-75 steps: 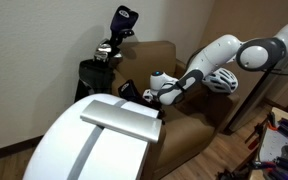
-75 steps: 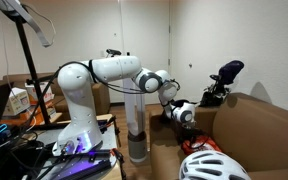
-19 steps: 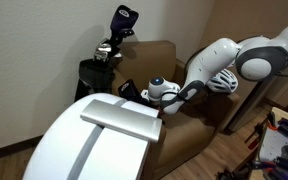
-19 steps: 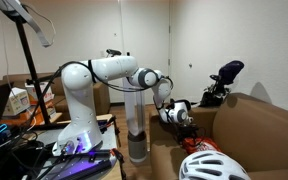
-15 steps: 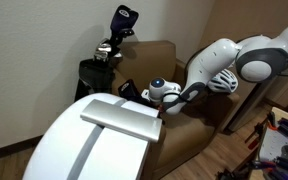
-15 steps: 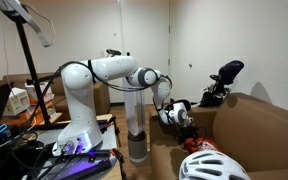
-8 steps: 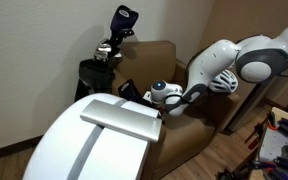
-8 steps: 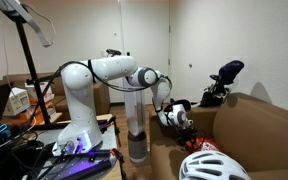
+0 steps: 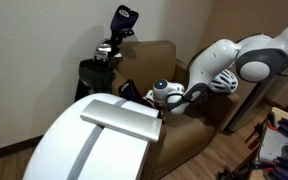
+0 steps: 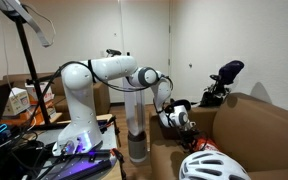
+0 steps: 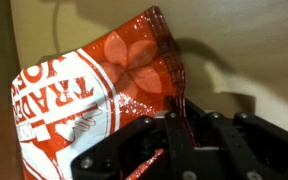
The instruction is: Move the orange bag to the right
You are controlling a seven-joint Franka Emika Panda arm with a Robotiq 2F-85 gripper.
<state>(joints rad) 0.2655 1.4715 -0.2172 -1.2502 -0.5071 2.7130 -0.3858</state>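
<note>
The orange bag (image 11: 99, 85), a crinkly orange-red packet with pale lettering and a flower mark, lies on the brown seat and fills the left of the wrist view. My gripper (image 11: 177, 128) is shut on its right edge, and a thin fold of the packet is pinched between the two black fingers (image 11: 200, 140). In both exterior views the gripper (image 9: 157, 99) (image 10: 181, 121) is down low over the armchair seat. The bag itself shows beside the gripper in one of those views.
A white bicycle helmet (image 9: 222, 80) (image 10: 212, 165) rests on the brown armchair (image 9: 189, 128). A black golf bag (image 9: 106, 55) leans behind the chair. A black item with a white logo (image 9: 130, 90) sits by the gripper. A large white rounded object (image 9: 94, 140) fills the foreground.
The jaws have closed from wide open onto the bag's edge. The arm has bent and its hand has tilted, settling slightly lower over the seat.
</note>
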